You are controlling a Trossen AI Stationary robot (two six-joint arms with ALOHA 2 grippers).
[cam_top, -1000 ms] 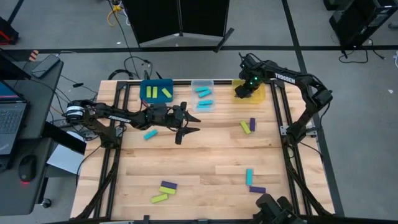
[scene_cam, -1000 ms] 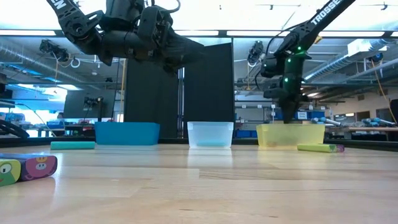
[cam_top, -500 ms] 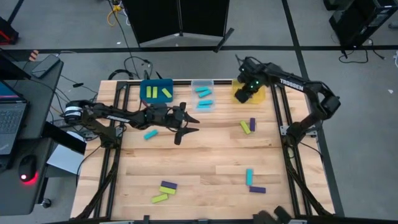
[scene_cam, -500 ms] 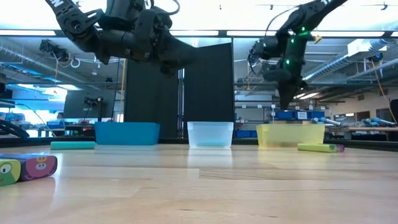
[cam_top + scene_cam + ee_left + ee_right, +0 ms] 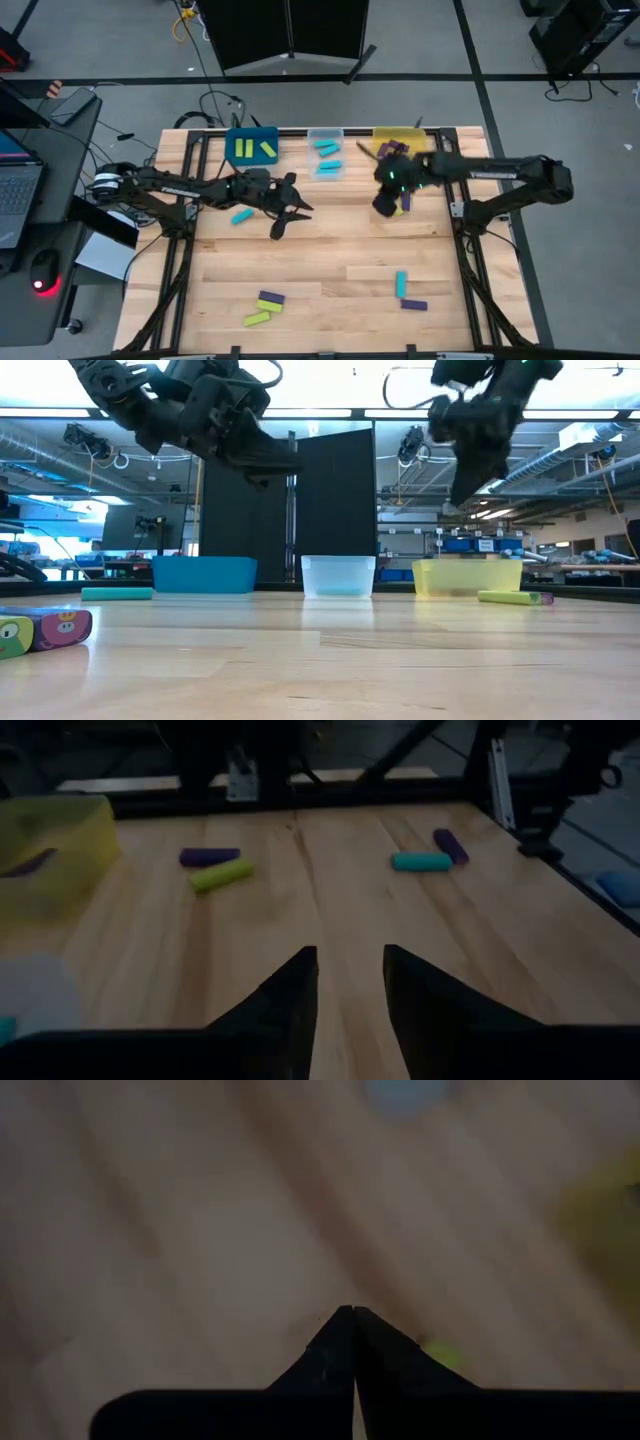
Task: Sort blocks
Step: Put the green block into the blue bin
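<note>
Small bar-shaped blocks lie scattered on the wooden table: a cyan block [image 5: 241,216] beside my left arm, a green and purple pair [image 5: 222,874] at the right, a cyan one [image 5: 401,284] with a purple one [image 5: 414,305], and green and purple ones [image 5: 268,303] near the front edge. My left gripper [image 5: 290,212] hovers open above mid table. My right gripper [image 5: 385,202] hangs shut in the air, pointing down just beside the green and purple pair [image 5: 403,201], touching nothing.
Three bins stand along the far edge: a blue bin [image 5: 252,134] with green blocks, a clear bin [image 5: 326,134] with cyan blocks, and a yellow bin [image 5: 412,134] with purple blocks [image 5: 395,148]. Bare wood lies between the two arms and toward the near edge.
My right gripper, shut throughout, has swung up and away from over the yellow bin toward the near edge, and now hangs beside the green and purple pair. My left gripper has tipped its fingers a little further down in place.
</note>
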